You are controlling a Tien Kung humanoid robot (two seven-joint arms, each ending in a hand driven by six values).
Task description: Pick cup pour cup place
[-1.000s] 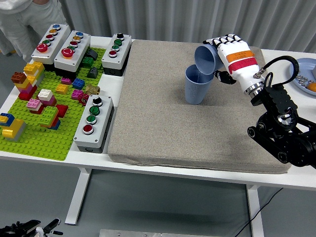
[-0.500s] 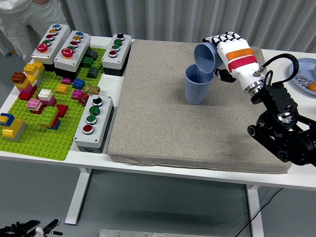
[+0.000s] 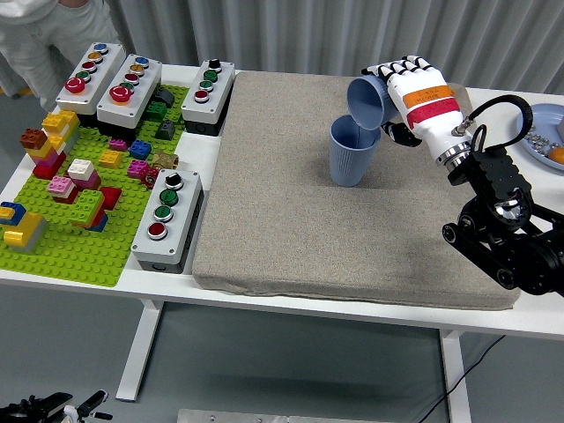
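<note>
We are tipping the upper blue cup [image 3: 366, 103] with our right hand [image 3: 414, 92], whose white-gloved fingers [image 3: 394, 70] are wrapping around its wall and gripping it. The cup is lying steeply tilted, its mouth pointing down and away from the fingers, toward the picture's left, and its lower lip is hanging just over the open mouth of the second blue cup [image 3: 353, 152]. That receiving cup is standing upright on the grey mat [image 3: 291, 220], directly below and slightly in front of our fingertips.

We are judging that the pick is done and that we are now in the pouring step. We cannot tell whether anything is leaving the tilted cup or landing in the lower one; no contents are showing. What is left, as we are reading it, is bringing the held cup upright and placing it on the mat beside its partner, then letting go.

Our left arm is just showing at the picture's bottom-left edge. Far from the fingers, a green brick baseplate [image 3: 62, 247] and button boxes [image 3: 167, 220] are sitting untouched.
</note>
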